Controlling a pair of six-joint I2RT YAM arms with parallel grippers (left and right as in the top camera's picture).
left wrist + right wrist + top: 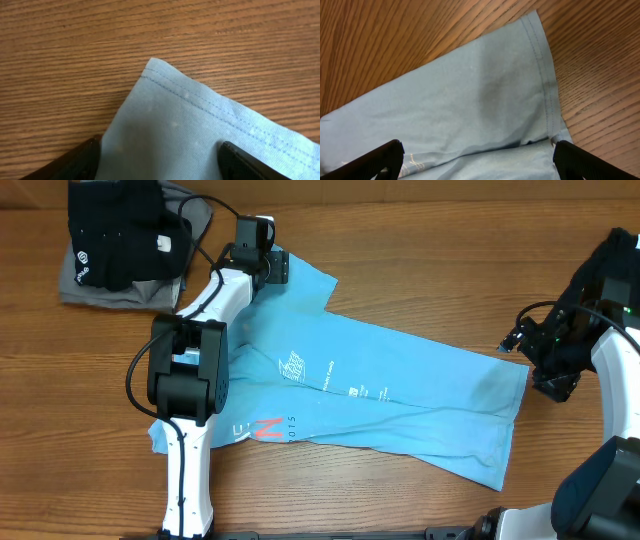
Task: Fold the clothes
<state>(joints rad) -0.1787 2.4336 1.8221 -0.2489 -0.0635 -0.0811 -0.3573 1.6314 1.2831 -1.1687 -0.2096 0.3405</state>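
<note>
A light blue T-shirt (400,395) with white lettering and a red-orange print lies spread across the wooden table, partly folded over itself. My left gripper (272,265) is at the shirt's far sleeve corner. In the left wrist view that hemmed corner (170,110) lies flat on the wood between the spread fingers of the left gripper (160,152), which is open. My right gripper (538,372) hovers at the shirt's right end. In the right wrist view it (477,152) is open over a hemmed edge (545,70) and a fold in the blue cloth.
A pile of black and grey clothes (120,240) sits at the far left corner, close to the left gripper. The left arm (185,380) lies over the shirt's left part. Bare wood table (420,250) surrounds the shirt.
</note>
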